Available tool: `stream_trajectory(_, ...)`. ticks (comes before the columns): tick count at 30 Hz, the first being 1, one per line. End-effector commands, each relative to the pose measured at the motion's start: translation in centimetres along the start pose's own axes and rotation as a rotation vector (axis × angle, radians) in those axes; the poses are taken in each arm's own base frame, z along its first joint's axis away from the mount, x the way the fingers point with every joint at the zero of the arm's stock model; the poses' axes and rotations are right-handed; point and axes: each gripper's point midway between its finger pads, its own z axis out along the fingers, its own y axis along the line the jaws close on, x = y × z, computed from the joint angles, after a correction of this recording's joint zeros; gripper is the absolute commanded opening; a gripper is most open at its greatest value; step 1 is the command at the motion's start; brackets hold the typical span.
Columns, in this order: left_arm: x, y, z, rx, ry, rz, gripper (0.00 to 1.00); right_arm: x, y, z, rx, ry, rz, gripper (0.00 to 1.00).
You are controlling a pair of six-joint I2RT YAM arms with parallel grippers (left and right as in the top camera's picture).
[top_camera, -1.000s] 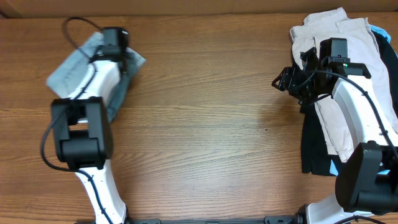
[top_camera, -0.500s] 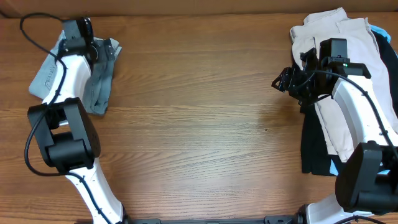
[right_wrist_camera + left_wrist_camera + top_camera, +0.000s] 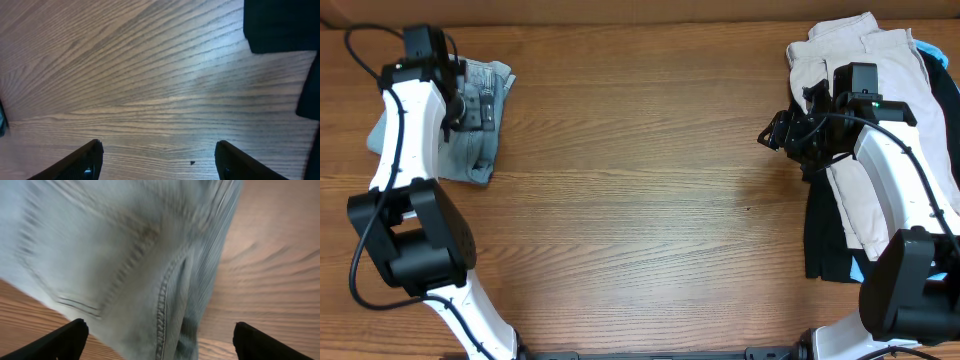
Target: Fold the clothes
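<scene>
The faded light-blue denim shorts (image 3: 475, 140) lie folded at the table's far left, partly under my left arm. My left gripper (image 3: 455, 92) hovers over them, open. In the left wrist view the denim (image 3: 125, 255) with its seam covers the left and middle of the frame, and the left gripper (image 3: 160, 342) has its fingers spread wide, with nothing pinched between them. My right gripper (image 3: 775, 130) stands open over bare wood just left of the garment pile. The right wrist view shows the right gripper (image 3: 157, 160) with only wood grain between its fingers.
At the right edge a pile holds a beige garment (image 3: 865, 60), a black one (image 3: 825, 240) and a bit of bright blue (image 3: 930, 50). The black cloth (image 3: 280, 25) shows at the top right of the right wrist view. My right arm lies over the pile.
My left arm swung left with the denim shorts, then its gripper opened and let them go at the far left. The right arm has not moved.
</scene>
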Motion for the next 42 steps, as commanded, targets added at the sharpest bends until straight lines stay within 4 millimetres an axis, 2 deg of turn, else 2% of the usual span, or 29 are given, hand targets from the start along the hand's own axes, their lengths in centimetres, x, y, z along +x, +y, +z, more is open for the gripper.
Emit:
stream_trajectory(1,3.1,-0.8,3.7,0.037,0.111,0.025,0.95,-0.9,0.9,-1.9,-0.004,-0.053,-0.028,0.75)
stream_trajectory(6,4.7,-1.3,6.3,0.044,0.117,0.025,0.95,-0.7,0.9,-1.9,-0.002,-0.044,-0.024,0.75)
stream_trajectory(12,4.2,-1.6,8.3,0.095,0.036,0.009,0.98,-0.7,0.9,-1.9,-0.002,-0.044,-0.024,0.75)
stream_trajectory(18,2.7,-1.1,9.4,0.081,-0.064,-0.013,1.0,-0.7,0.9,-1.9,-0.002,-0.044,-0.024,0.75)
stream_trajectory(26,-1.1,0.1,10.7,0.048,-0.234,-0.047,1.0,-0.7,0.9,-1.9,-0.002,-0.045,-0.024,0.75)
stream_trajectory(36,-3.0,-0.5,14.6,0.073,-0.33,-0.137,1.0,-0.4,0.8,-1.8,0.001,-0.032,-0.017,0.75)
stream_trajectory(42,-3.9,-0.2,14.9,0.076,-0.374,-0.189,1.0,-0.4,0.8,-1.8,0.001,-0.031,-0.017,0.75)
